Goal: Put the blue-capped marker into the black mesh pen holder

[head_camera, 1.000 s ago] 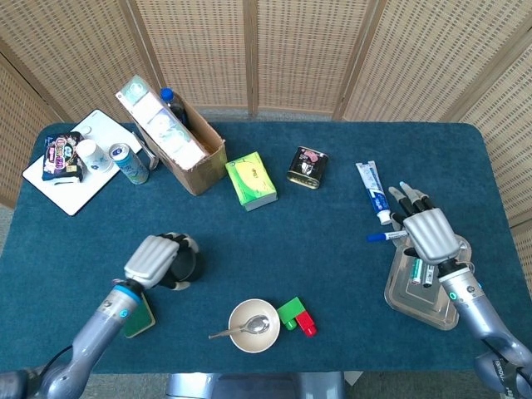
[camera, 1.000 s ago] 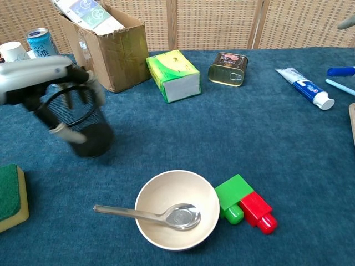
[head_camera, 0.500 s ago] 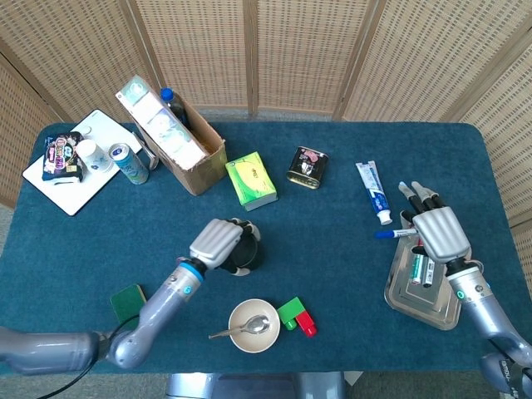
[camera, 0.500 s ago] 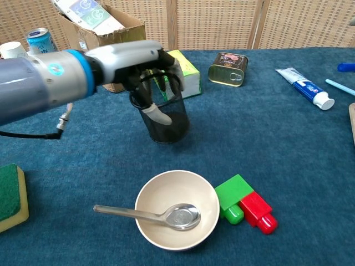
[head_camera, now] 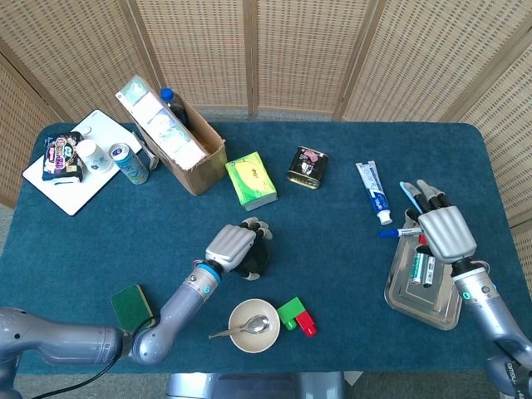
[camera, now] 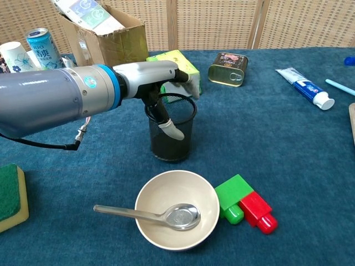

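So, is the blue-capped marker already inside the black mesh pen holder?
No, the blue-capped marker is held in the right hand near the metal tray, far from the black mesh pen holder.

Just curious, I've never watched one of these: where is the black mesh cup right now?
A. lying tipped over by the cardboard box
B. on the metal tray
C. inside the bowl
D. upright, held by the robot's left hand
D: the black mesh pen holder stands upright on the cloth, gripped at the rim by the left hand.
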Robot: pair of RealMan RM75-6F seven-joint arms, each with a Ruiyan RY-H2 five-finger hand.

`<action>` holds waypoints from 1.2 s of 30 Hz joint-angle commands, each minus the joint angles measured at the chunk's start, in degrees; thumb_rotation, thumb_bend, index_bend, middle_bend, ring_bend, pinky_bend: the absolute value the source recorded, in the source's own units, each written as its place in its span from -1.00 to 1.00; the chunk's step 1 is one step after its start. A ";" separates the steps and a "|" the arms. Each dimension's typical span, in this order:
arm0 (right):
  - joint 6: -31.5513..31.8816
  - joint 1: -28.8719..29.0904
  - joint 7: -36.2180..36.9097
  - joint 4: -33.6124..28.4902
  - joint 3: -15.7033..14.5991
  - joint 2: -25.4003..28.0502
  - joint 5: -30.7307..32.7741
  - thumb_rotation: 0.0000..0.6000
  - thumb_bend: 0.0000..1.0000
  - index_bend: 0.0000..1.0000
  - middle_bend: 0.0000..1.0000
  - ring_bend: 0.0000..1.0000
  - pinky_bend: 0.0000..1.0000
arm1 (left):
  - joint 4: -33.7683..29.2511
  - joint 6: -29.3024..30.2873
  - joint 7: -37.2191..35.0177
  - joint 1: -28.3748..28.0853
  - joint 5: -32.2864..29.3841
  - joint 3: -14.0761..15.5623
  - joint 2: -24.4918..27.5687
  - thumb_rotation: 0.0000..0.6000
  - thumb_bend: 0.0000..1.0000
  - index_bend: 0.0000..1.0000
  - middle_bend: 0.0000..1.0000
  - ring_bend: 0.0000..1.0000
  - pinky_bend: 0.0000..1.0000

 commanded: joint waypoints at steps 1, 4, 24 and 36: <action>-0.04 0.02 -0.12 -0.09 -0.02 -0.01 -0.10 1.00 -0.03 0.26 -0.87 -1.00 -0.60 | -2.71 -0.70 -1.44 -0.04 -0.56 -0.04 2.54 1.00 -0.82 -0.85 -1.00 -1.00 -0.51; -0.02 0.05 -0.24 -0.18 -0.02 -0.09 -0.24 1.00 -0.03 0.26 -0.87 -1.00 -0.60 | -4.51 0.09 -2.92 0.63 1.27 -0.09 4.35 1.00 -0.83 -0.88 -1.00 -1.00 -0.56; 0.65 0.42 -2.31 -3.07 0.43 -0.87 -1.14 1.00 0.01 0.25 -0.87 -1.00 -0.60 | -22.83 8.58 -11.95 16.31 23.15 6.69 38.20 1.00 -0.83 -0.89 -1.00 -1.00 -0.62; 1.89 -0.09 -0.37 -4.44 1.13 -2.37 -0.43 1.00 0.01 0.25 -0.87 -1.00 -0.60 | -13.95 22.57 -29.15 34.12 44.72 16.05 48.12 1.00 -0.82 -0.84 -1.00 -1.00 -0.65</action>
